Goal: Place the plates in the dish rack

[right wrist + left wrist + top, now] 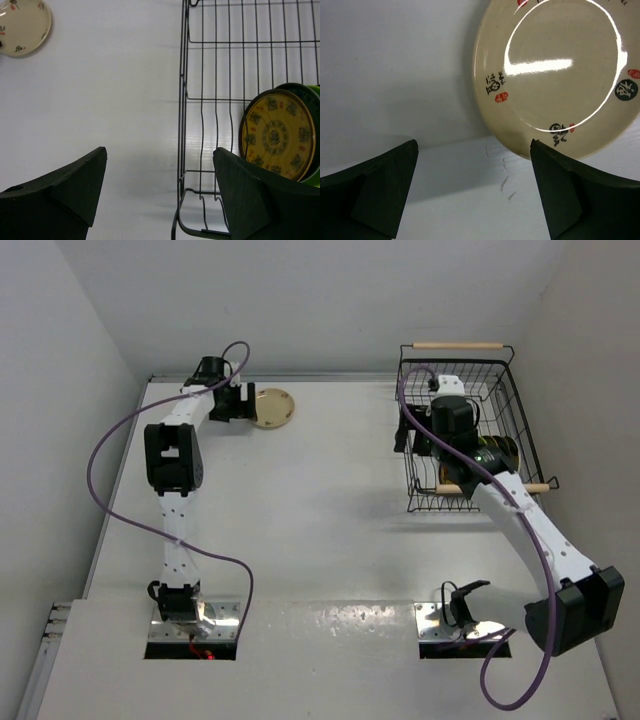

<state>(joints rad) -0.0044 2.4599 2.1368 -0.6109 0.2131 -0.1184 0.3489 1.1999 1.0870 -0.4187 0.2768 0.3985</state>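
Sitting flat on the table (pixel 320 530) at approx 11 o'clock in the top view is the beige plate (pixel 274 408), w/ small red and black marks round its rim. The dish rack (pixel 490 380) stands well apart, at approx 2 o'clock. Inside it, toward its 4 o'clock corner, plates stand on edge. A brown-and-yellow plate (pixel 277 134) is in front, a dark rim is behind it, and a lime green plate (pixel 315 95) is at the back.

L gripper (pixel 473 145) is just at 9 o'clock of the beige plate. Its jaws are spread wide w/ nothing between them, and the plate's rim meets one fingertip in the wrist view; contact can't be told. R gripper (pixel 160 150) hangs over the rack's 9 o'clock wall, also gaping wide and holding nothing. One finger is over bare table, the other over the wire floor.
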